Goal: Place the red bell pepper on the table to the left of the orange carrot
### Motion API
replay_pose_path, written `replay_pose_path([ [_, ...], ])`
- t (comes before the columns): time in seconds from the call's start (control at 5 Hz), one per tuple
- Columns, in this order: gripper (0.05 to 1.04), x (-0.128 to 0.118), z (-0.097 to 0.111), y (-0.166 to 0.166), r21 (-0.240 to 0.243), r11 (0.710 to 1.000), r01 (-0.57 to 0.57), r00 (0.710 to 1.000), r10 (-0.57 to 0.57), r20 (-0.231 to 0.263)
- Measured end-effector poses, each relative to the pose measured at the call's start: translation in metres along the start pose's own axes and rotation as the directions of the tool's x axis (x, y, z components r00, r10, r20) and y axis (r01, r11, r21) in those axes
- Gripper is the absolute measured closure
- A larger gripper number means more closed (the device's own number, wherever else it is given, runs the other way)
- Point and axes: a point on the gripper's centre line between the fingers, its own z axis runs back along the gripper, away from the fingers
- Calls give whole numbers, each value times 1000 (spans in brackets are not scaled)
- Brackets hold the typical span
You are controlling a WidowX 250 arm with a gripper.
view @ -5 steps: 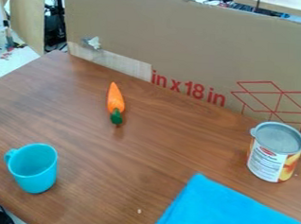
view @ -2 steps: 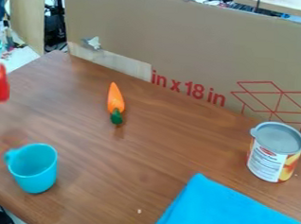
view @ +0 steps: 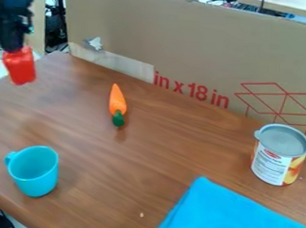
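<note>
A red object (view: 19,66) is pinched in the pincer (view: 16,49) and held up over the far left part of the desk (view: 147,159). The grasp and lift can be judged complete, with only placing and release left; where it is to be put cannot be told. Nothing else is being touched: the carrot (view: 117,102) is lying nearest, the cup (view: 36,172) is standing nearer the camera, and the can (view: 280,154) and blue cloth (view: 231,216) are seen to the right.
</note>
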Motion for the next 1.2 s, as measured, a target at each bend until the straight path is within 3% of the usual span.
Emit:
replay_pose_path([
  [0.4, 979, 45, -23, 1, -11, 1000, -27, 997, 26, -66],
  [0.8, 979, 57, -45, 5, -6, 998, -58, 990, 57, -126],
  [1.0, 944, 59, -45, 7, -5, 998, -67, 990, 66, -124],
  [1.2, 734, 60, -42, 1, -41, 997, -64, 991, 59, -121],
])
